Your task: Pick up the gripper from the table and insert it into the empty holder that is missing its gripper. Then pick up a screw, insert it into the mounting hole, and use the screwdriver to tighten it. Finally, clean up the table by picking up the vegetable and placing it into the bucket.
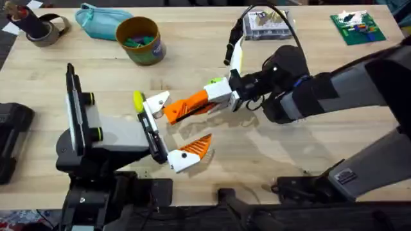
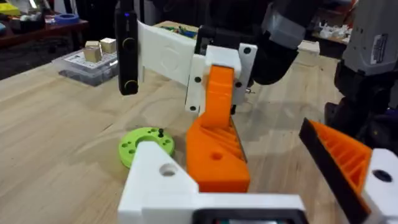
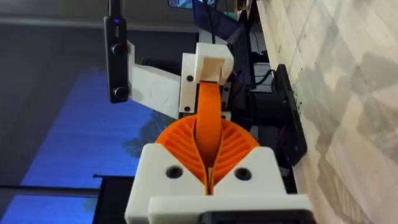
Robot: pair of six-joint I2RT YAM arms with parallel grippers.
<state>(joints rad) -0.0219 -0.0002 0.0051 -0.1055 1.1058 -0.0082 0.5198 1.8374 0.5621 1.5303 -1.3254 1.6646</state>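
My right gripper point(image 1: 187, 108) reaches in from 3 o'clock to the middle of the wooden table point(image 1: 289, 154). Its two orange ribbed pads point(image 3: 233, 146) are closed tight on the gripper point(image 1: 160, 102), one small finger piece. They pinch its orange wedge between them. Its white blocky base points toward 9 o'clock.

That base sits right at the far end of the holder point(image 1: 151, 131), a thin black bar that fronts the grey-and-black stand point(image 1: 112, 135) at 8 o'clock. I cannot tell whether the base is seated in its slot.

One twin finger point(image 1: 192, 151), also orange on white, is at the bar's near end, pointing toward 3 o'clock. That makes two finger pieces in all, one in my grip and one on the bar.

One green disc point(image 2: 146, 146) lies flat on the wood just beside the held piece. Two yellow-green knobs point(image 1: 95, 133) show on the stand's back plate.

One bucket point(image 1: 140, 40), mustard yellow, stands upright at 11 o'clock, well apart from the holder. It holds green and blue bits that I cannot make out. One teal pouch point(image 1: 99, 22) lies touching the bucket on its 9 o'clock side, and one roll of tape point(image 1: 40, 29) lies beyond the pouch. At 1 o'clock sits one clear box point(image 1: 266, 24), and at 2 o'clock one green circuit board point(image 1: 357, 27).
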